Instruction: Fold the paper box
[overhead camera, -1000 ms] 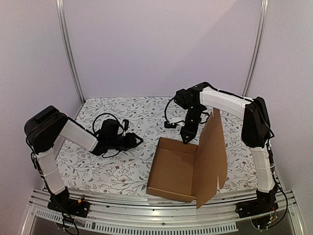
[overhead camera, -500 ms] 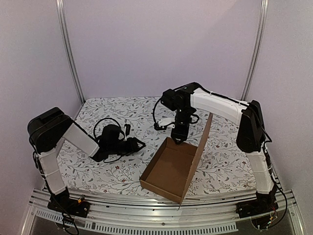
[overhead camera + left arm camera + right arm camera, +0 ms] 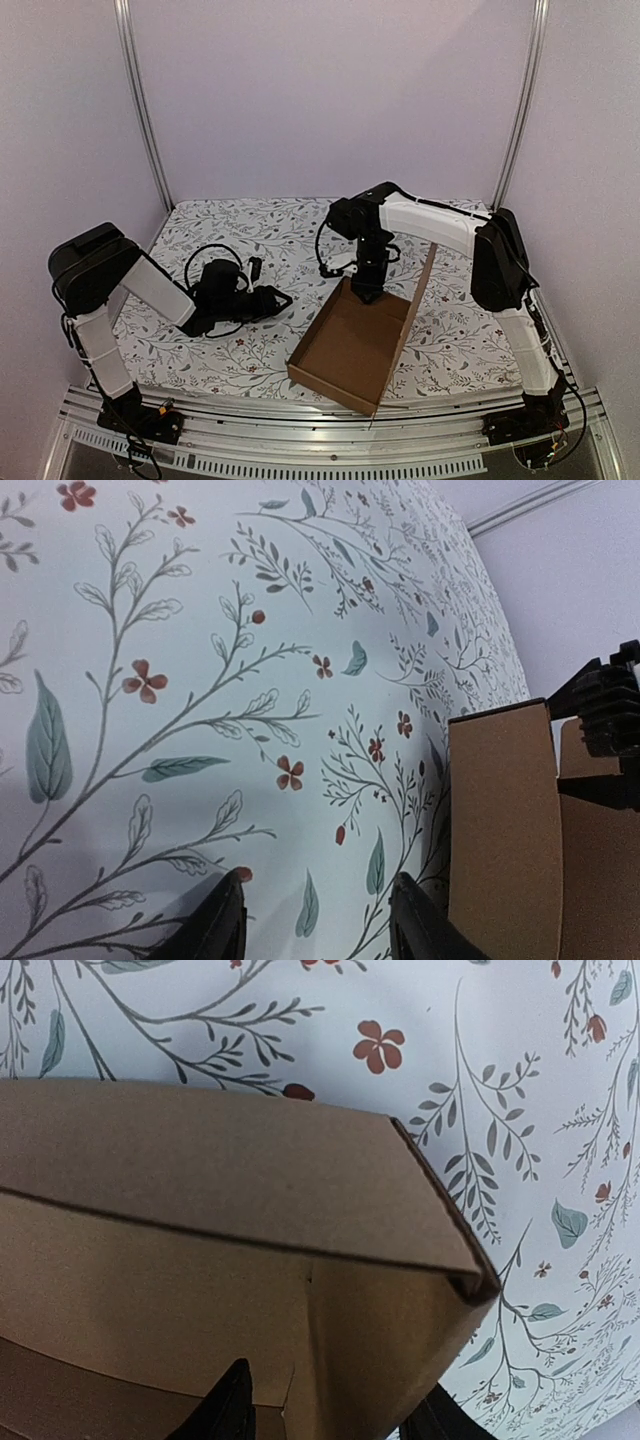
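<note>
Paper box (image 3: 350, 345) sat on the floral mat (image 3: 250, 225), its lid flap upright along its right side. The right gripper (image 3: 366, 290) hung at the box's far wall, jaws parted astride it. The left gripper (image 3: 272, 298) lay well to the box's left, jaws apart, holding nothing.

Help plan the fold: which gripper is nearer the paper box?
Right. The right gripper is at the far wall of the paper box; the left gripper lies apart, leftward.

Pale lilac walls (image 3: 330, 100) all round, evenly lit. Two metal poles (image 3: 140, 110) rise at the back corners. A floral-patterned bench (image 3: 262, 216) sits below, with an aluminium rail (image 3: 300, 432) along its front.
</note>
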